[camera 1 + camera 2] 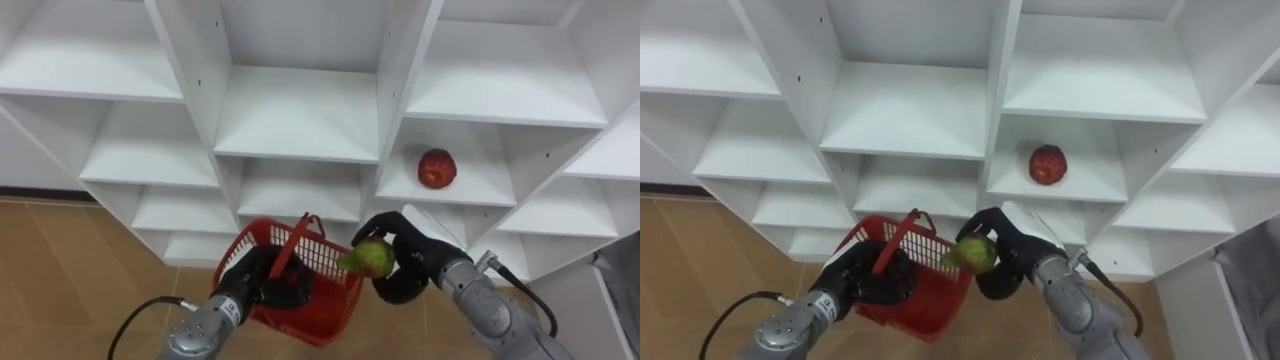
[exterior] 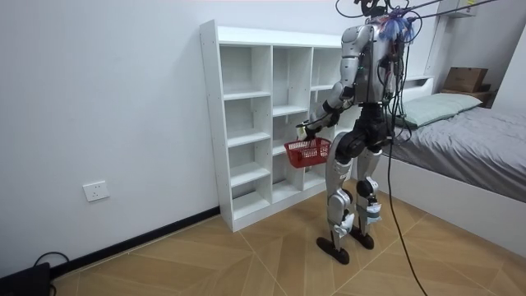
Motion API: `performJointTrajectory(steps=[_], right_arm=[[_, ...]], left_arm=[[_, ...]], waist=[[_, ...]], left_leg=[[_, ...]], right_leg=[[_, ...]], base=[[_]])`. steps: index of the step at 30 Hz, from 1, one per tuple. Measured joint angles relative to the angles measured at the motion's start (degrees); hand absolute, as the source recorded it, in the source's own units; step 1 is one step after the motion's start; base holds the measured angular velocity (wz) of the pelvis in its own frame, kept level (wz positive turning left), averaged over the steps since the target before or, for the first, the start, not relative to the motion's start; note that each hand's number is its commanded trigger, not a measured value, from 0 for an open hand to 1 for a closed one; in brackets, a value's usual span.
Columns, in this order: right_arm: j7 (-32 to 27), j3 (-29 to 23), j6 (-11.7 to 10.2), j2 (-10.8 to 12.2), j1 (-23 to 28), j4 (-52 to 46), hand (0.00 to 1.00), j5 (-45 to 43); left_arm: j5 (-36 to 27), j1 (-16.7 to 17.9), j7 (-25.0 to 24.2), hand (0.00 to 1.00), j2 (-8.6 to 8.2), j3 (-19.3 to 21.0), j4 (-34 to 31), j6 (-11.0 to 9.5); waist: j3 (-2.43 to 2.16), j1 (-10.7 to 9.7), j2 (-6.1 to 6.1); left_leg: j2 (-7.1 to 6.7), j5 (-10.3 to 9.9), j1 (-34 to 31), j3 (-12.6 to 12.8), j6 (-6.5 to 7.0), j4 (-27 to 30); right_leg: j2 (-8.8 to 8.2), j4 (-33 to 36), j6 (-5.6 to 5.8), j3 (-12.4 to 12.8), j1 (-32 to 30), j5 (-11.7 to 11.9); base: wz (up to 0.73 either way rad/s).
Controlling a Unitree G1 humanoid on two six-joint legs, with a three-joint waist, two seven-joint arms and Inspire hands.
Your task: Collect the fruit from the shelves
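1. The left hand is clenched on the handle of a red basket. It holds the basket low in front of the robot, with the basket's handle standing up.
2. Just beside it, the right hand grasps a green fruit in curled fingers, at the basket's right rim.
3. Beyond both hands stands the white shelf unit, which the robot faces close up.
4. A red apple lies in a compartment of the right column, above the right hand and well apart from it.
5. A bed stands behind the robot.
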Motion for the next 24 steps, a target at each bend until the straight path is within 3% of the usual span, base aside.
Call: performJointTrajectory(steps=[12, 24], right_arm=[[0.0, 1.1, -0.1, 1.2, 0.0, 6.9, 1.0, -2.0], [0.0, 2.8, -0.7, 1.6, -2.2, 14.9, 1.0, -1.9]], left_arm=[[-0.1, 0.0, -1.1, 1.0, -0.51, -1.2, -4.1, -0.1], [0.1, 0.0, -4.0, 1.0, 1.38, -5.8, -3.9, -0.1]], waist=[[-0.09, 0.1, 0.19], [0.14, 0.1, 0.75]], left_leg=[[0.01, 0.0, -0.9, 0.0, 0.0, 0.0], [0.0, 0.0, -1.2, 0.1, 0.0, 0.0]], right_leg=[[0.03, 0.1, 0.0, 0.1, -1.1, 0.0], [0.01, 0.2, 0.0, 0.1, -1.3, 0.0]], base=[[0.0], [0.0]])
